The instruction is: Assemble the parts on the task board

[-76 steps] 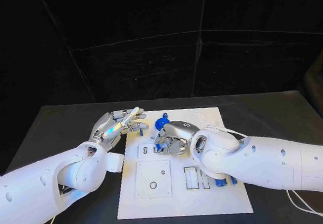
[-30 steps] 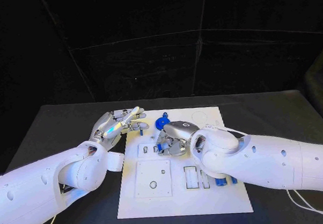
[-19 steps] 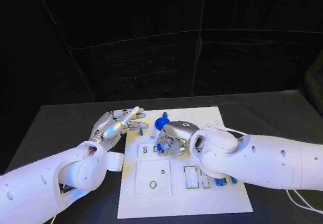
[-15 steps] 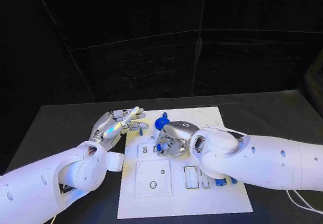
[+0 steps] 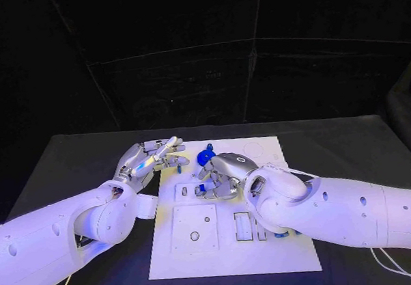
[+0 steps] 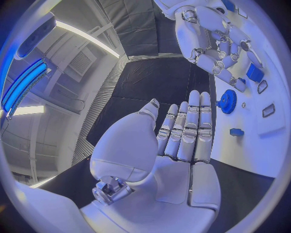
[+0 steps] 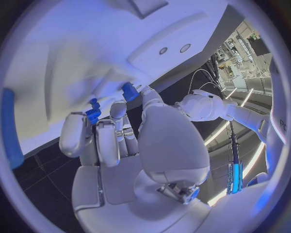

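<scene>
On the black table lies the white rectangular task board, with several shallow cut-out slots in its surface. The left hand is at the far left corner of the board, partly over the table. In the left wrist view its silver fingers are stretched out straight and side by side, the palm is bare, and it holds nothing. The right hand is lowered over the middle of the board, with its fingers curled downward above the white surface. In the right wrist view a blue ribbed gear lies beyond its fingertips, and a small blue block stands just beside them on the board. This round blue gear-like part sits on the board between the two hands, just beyond the right hand, and the left wrist view shows it too. Nearer to the robot, some small blue parts stand at the slots, close against the right arm. In the left wrist view another small blue piece lies on the board near the gear.
</scene>
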{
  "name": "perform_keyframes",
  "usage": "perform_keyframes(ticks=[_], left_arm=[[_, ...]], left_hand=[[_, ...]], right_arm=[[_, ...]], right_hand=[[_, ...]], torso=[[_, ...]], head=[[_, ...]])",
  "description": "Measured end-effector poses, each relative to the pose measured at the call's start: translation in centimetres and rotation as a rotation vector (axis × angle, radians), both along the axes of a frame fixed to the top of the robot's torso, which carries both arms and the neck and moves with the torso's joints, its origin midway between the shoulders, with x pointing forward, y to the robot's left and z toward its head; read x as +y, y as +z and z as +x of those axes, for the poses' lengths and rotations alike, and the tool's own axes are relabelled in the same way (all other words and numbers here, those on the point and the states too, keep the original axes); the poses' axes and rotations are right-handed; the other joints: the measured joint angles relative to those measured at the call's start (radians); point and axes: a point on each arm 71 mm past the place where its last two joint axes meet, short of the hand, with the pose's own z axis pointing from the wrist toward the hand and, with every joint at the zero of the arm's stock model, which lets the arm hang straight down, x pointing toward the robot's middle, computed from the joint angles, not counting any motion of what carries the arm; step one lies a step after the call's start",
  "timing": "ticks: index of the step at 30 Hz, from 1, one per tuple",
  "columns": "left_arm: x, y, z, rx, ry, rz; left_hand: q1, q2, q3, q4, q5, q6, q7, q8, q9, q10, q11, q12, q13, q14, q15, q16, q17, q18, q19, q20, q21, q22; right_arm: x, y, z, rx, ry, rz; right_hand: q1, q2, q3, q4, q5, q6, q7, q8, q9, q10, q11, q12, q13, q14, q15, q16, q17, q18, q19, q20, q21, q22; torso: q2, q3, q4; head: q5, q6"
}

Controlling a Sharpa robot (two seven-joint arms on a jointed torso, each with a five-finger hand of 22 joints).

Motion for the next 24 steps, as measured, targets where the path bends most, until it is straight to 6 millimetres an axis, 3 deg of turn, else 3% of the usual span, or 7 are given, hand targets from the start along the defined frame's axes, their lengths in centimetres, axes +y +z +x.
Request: perform_keyframes(ticks=[7, 13, 15, 16, 18, 20, 24], left_arm=[[0.3, 0.0, 0.0, 0.003, 0.003, 0.005], [0.9, -0.2, 0.0, 0.018, -0.012, 0.059], [1.0, 0.0, 0.2, 0.025, -0.031, 0.105], [1.1, 0.1, 0.3, 0.028, -0.042, 0.131], [1.1, 0.5, 0.7, 0.040, -0.076, 0.201], [0.9, 0.9, 1.1, 0.057, -0.122, 0.279], [0.1, 1.4, 1.5, 0.095, -0.242, 0.488]], left_hand=[[0.000, 0.000, 0.003, -0.003, 0.000, 0.022, -0.014, 0.000, 0.001, 0.038, -0.023, 0.019, 0.002, 0.065, -0.028, 0.022, 0.030, 0.000, 0.048, -0.016, 0.027, 0.008], [-0.036, -0.036, -0.027, 0.018, 0.000, 0.109, -0.053, 0.033, 0.013, 0.234, -0.085, 0.102, 0.047, 0.305, -0.103, 0.195, 0.160, 0.000, 0.228, -0.093, 0.163, 0.074], [-0.056, -0.045, -0.046, 0.029, 0.000, 0.134, -0.076, 0.038, 0.019, 0.303, -0.110, 0.141, 0.077, 0.350, -0.131, 0.459, 0.408, 0.000, 0.297, -0.122, 0.235, 0.113], [-0.066, -0.046, -0.058, 0.036, 0.000, 0.142, -0.084, 0.042, 0.022, 0.325, -0.120, 0.163, 0.099, 0.355, -0.136, 0.631, 0.572, 0.000, 0.319, -0.135, 0.277, 0.138], [-0.090, -0.050, -0.083, 0.060, 0.000, 0.153, -0.095, 0.051, 0.031, 0.346, -0.130, 0.211, 0.148, 0.361, -0.143, 0.861, 0.796, 0.000, 0.336, -0.153, 0.372, 0.220], [-0.137, -0.046, -0.120, 0.079, -0.017, 0.152, -0.095, 0.064, 0.039, 0.346, -0.133, 0.267, 0.204, 0.363, -0.146, 0.970, 0.905, 0.000, 0.338, -0.156, 0.453, 0.299], [-0.165, -0.032, -0.202, 0.091, -0.050, 0.130, -0.105, 0.141, 0.086, 0.246, -0.138, 0.482, 0.409, 0.360, -0.148, 1.146, 1.048, -0.009, 0.297, -0.154, 0.654, 0.513]], right_arm=[[-1.7, 1.1, -0.8, -0.060, 0.019, 0.084], [-5.0, 2.6, -1.4, -0.058, 0.048, 0.151], [-6.3, 3.8, -1.0, -0.051, 0.044, 0.181], [-6.9, 4.3, -0.7, -0.048, 0.039, 0.194], [-8.4, 5.6, -0.1, -0.035, 0.020, 0.225], [-9.7, 6.5, 0.4, -0.021, -0.004, 0.251], [-12.1, 7.4, 1.2, 0.028, -0.057, 0.307]], right_hand=[[0.015, 0.015, -0.012, 0.008, 0.008, 0.000, 0.000, 0.000, 0.000, -0.001, 0.001, 0.001, -0.001, 0.000, 0.000, 0.000, 0.000, 0.000, 0.000, 0.000, 0.000, 0.008], [0.061, 0.045, -0.021, 0.003, -0.017, -0.003, -0.003, 0.006, 0.000, -0.008, 0.001, 0.004, -0.008, 0.000, 0.000, 0.000, 0.001, 0.000, 0.000, 0.000, 0.000, -0.002], [0.069, 0.053, -0.021, 0.003, -0.017, -0.003, -0.003, 0.006, 0.000, -0.016, -0.003, 0.004, -0.016, 0.000, 0.000, -0.014, 0.001, 0.000, -0.011, 0.002, -0.011, -0.014], [0.069, 0.053, -0.021, 0.003, -0.017, -0.003, -0.003, 0.006, 0.000, -0.019, -0.002, -0.001, -0.020, 0.000, 0.000, -0.020, 0.001, 0.000, -0.017, 0.001, -0.015, -0.023], [0.075, 0.058, -0.021, 0.003, -0.017, -0.003, -0.003, 0.006, 0.000, -0.019, -0.002, -0.003, -0.024, 0.000, 0.000, -0.023, 0.001, 0.010, -0.018, 0.000, -0.015, -0.030], [0.077, 0.061, -0.023, 0.001, -0.017, -0.003, -0.003, 0.008, 0.000, -0.019, -0.002, -0.003, -0.024, 0.000, 0.000, -0.026, 0.001, 0.016, -0.018, 0.000, -0.020, -0.034], [0.081, 0.065, -0.024, 0.001, -0.011, -0.003, -0.003, 0.009, 0.000, -0.019, -0.002, -0.003, -0.025, 0.000, 0.000, -0.032, -0.004, 0.016, -0.025, 0.000, -0.022, -0.041]], torso=[[-0.002, 0.0013, -0.0012], [-0.007, 0.0035, -0.0025], [-0.011, 0.0062, -0.0033], [-0.013, 0.0076, -0.0038], [-0.018, 0.0107, -0.0054], [-0.023, 0.0135, -0.0067], [-0.034, 0.0188, -0.0101]], head=[[0.005, 0.003], [0.010, 0.006], [0.013, 0.006], [0.014, 0.006], [0.017, 0.006], [0.018, 0.004], [0.022, -0.002]])
